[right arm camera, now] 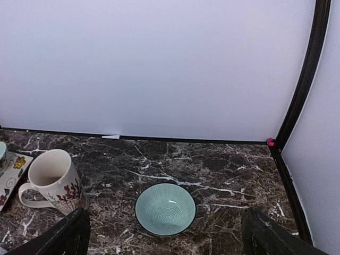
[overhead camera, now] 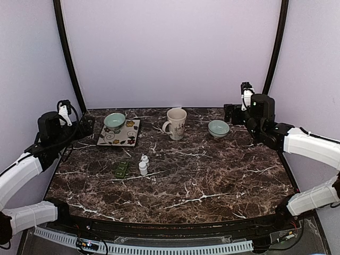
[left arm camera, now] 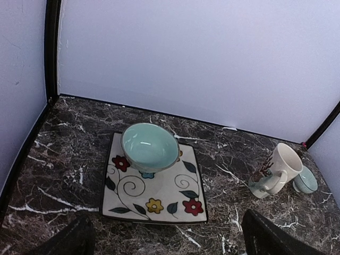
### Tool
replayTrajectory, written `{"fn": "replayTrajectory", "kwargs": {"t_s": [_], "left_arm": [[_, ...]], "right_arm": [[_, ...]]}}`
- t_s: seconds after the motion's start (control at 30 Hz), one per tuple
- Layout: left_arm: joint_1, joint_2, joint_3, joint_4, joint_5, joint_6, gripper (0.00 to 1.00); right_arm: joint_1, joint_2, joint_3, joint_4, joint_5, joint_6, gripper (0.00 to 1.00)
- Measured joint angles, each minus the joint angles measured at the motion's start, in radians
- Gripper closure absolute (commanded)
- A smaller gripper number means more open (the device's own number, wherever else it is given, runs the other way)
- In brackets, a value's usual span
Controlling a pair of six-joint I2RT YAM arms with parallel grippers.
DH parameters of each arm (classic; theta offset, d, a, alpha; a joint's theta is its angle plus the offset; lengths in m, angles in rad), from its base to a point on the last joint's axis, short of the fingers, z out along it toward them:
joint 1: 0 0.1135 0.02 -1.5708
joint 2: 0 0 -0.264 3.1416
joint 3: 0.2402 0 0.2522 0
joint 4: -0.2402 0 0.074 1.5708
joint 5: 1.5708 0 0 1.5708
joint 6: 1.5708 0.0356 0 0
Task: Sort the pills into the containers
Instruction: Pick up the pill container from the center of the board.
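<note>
two white bottles [overhead camera: 142,168] and a green pack [overhead camera: 122,169] sit on the counter [overhead camera: 212,180]. likely light, hard, tippy; grip a bottle across its body. left claw [left arm camera: 167,229] and right claw [right arm camera: 164,226] both gape, empty.

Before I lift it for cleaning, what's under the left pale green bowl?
The pale green ceramic bowl rests on a square flower-painted plate; the plate's part beneath its base is covered.

Left arm [overhead camera: 24,172] bent inward, left fingers [left arm camera: 71,240] spread wide, right arm [overhead camera: 311,146] bent inward, right fingers [right arm camera: 268,236] spread wide
</note>
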Motion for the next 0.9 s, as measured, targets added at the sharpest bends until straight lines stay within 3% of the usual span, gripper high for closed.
{"fn": "replayTrajectory", "kwargs": {"t_s": [0.2, 0.33, 0.6, 0.9], "left_arm": [[-0.046, 0.11, 0.117, -0.041, 0.01, 0.079, 0.01], [-0.092, 0.176, 0.148, -0.108, 0.02, 0.125, 0.01], [-0.221, 0.229, 0.145, -0.262, 0.048, 0.132, 0.07], [-0.25, 0.251, -0.029, -0.255, 0.124, 0.015, 0.16]], "right_arm": [[0.003, -0.018, -0.001, 0.129, -0.164, -0.01, 0.22], [0.006, 0.089, 0.131, 0.102, -0.24, -0.001, 0.19], [0.061, 0.206, 0.304, -0.101, -0.219, 0.101, 0.17], [0.183, 0.249, 0.339, -0.261, -0.218, 0.19, 0.15]]}}
